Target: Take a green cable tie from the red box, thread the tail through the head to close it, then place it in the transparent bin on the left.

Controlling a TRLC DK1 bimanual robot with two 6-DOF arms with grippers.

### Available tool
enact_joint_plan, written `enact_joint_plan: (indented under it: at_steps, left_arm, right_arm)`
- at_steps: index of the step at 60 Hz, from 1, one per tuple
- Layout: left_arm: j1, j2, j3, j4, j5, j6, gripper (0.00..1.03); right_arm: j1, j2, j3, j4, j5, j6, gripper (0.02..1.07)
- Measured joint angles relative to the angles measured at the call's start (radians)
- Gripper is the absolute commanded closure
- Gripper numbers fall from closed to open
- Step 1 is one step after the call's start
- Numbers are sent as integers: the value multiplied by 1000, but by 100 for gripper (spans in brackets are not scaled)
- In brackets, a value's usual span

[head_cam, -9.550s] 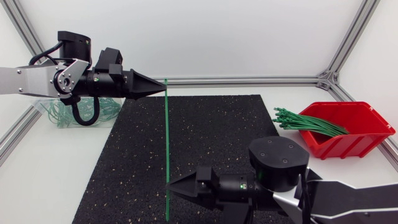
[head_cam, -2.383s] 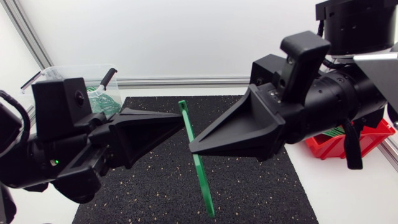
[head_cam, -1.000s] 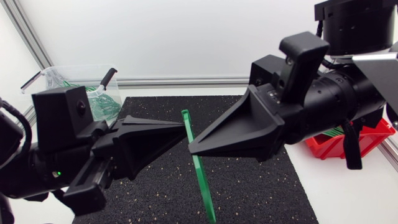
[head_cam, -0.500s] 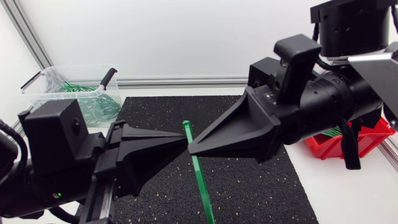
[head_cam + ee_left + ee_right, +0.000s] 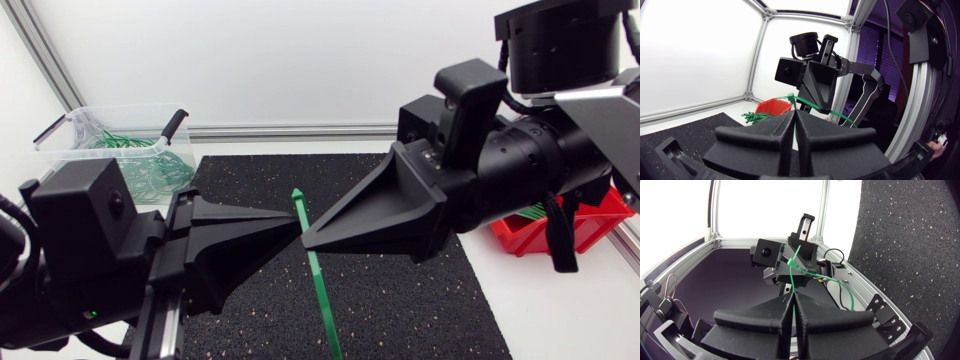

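Our left pincer (image 5: 298, 228) and right pincer (image 5: 306, 238) meet tip to tip above the black mat (image 5: 400, 290), each pressed together on the green cable tie (image 5: 317, 280). The wrist views show only a thin seam between each pair of fingers, with the strip leaving at the tips. Over the last couple of seconds both our arms have hardly moved. The tie's upper end stands a little above the pincers, and the rest hangs down, clear of the counter. We judge the tie is now a loop, its tail tip through the head. The transparent bin (image 5: 70, 128) and red box (image 5: 600, 222) wait at opposite sides.
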Motion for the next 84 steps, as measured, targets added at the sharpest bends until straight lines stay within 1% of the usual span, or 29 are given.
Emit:
enact_joint_plan:
  at_steps: [25,39,41,46,48,52,61,66,72,79,84]
  left_arm:
    - [-15,7,-5,-10,-17,151,99]
    - [-18,8,-9,-11,-27,193,99]
    - [-18,8,-9,-13,-27,200,99]
    - [-5,9,-9,-19,-27,206,99]
    - [3,10,-9,-22,-26,206,99]
    - [24,16,-9,-26,-22,209,99]
    - [72,39,-9,-31,30,237,99]
    - [87,42,-9,-50,54,264,99]
    - [89,42,-9,-80,84,300,99]
    - [89,42,-9,-112,90,349,99]
    - [89,42,-9,-122,90,376,99]
  right_arm:
    - [-6,9,0,-6,-3,0,101]
    - [-7,9,0,-19,0,0,100]
    - [-8,9,0,-20,0,0,96]
    - [-14,9,0,-20,0,0,76]
    - [-18,9,0,-20,0,0,70]
    - [-24,9,0,-20,-2,-1,63]
    - [-37,5,0,-18,-3,-2,63]
    - [-51,8,0,-18,-4,-16,63]
    - [-69,30,9,-18,-11,-54,63]
    - [-95,82,27,-21,-46,-101,63]
    - [-105,120,40,-40,-54,-144,63]
